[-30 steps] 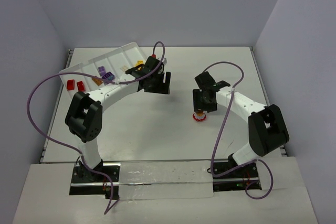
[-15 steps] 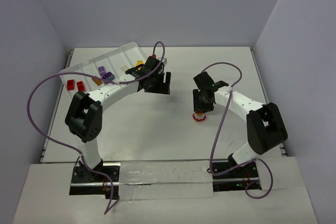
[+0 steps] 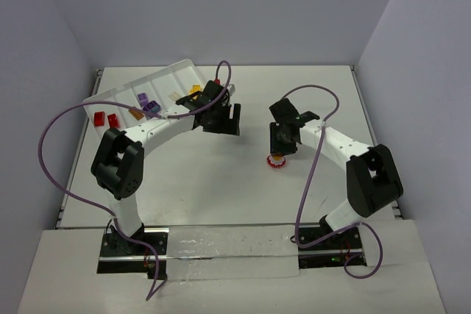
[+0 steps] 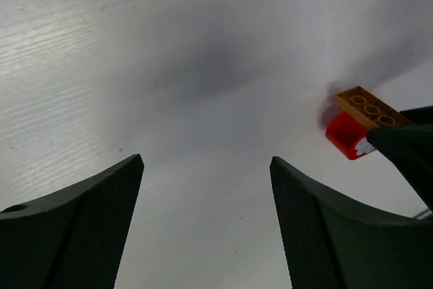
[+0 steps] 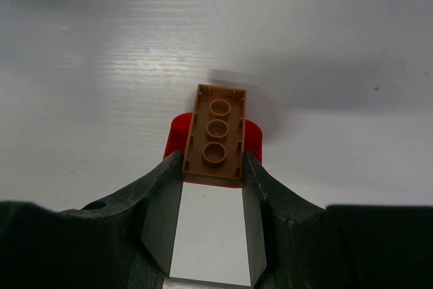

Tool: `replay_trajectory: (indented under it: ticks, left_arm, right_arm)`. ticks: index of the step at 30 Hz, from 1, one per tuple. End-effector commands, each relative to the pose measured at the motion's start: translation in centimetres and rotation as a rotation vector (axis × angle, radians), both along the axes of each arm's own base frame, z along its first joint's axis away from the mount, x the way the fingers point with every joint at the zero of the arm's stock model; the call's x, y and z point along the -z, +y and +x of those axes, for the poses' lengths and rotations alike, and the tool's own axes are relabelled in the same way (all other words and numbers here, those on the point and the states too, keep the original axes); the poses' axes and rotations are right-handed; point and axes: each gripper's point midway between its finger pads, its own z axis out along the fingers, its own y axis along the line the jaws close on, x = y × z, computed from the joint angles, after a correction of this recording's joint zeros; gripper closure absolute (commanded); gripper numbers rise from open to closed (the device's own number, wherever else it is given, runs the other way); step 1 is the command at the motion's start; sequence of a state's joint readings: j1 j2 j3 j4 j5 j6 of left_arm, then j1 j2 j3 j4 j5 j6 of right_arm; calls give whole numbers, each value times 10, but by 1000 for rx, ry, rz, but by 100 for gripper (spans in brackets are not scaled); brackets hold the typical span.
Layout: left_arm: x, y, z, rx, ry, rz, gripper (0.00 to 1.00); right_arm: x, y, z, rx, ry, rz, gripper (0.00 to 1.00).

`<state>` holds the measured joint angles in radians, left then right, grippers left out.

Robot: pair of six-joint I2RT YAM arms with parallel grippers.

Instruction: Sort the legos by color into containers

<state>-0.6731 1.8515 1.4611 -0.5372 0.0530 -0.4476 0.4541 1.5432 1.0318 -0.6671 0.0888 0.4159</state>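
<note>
Looking down the right wrist view, I see the right claw [image 5: 213,167] closed about halfway on 1 orange brick [image 5: 216,130]. Both fingers [image 5: 162,194] press the long sides of its near end, and its hollow underside faces up. The brick's far end sticks out past the fingertips and sits on top of a red piece [image 5: 177,135], which rests on the table [image 5: 101,65] just beyond the tips. I can't tell whether the brick is lifted clear of it.

Further out, the left claw [image 4: 206,160] stands wide open with nothing between its fingers, only bare table below. The orange brick and red piece lie off to its right, well apart from it.

Beyond that claw and to its left is the tray [image 3: 158,80], holding purple bricks [image 3: 147,104] and 1 yellow brick [image 3: 195,90] just beside the claw's wrist. 2 red bricks [image 3: 106,118] lie at the tray's far-left end, and I can't tell if they're inside it.
</note>
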Motion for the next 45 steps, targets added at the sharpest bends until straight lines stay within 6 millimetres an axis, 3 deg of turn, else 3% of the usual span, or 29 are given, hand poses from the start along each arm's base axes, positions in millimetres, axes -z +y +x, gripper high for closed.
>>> replay_trajectory:
  ticks: [1, 6, 12, 20, 25, 29, 45]
  left_arm:
    - [-18, -17, -8, 80, -2, -112, 16]
    - [-25, -25, -19, 102, 25, -267, 2]
    - [-35, -6, -24, 72, 75, -423, 2]
    - [-37, -2, -51, 221, 83, -444, 9]
    - [-45, -17, -66, 325, 94, -494, 12]
    - [-39, -28, -64, 340, 98, -460, 12]
    - [-47, -50, -43, 308, 62, -517, 15]
  right_arm:
    - [-48, 22, 24, 30, -113, 135, 97]
    - [-71, 47, 40, 91, -147, 292, 98]
    - [-100, 65, 52, 131, -206, 437, 97]
    - [-94, 73, 50, 133, -154, 509, 97]
    - [-95, 80, 47, 115, -135, 546, 98]
    - [-99, 83, 46, 108, -135, 558, 98]
    - [-112, 86, 42, 79, -138, 583, 98]
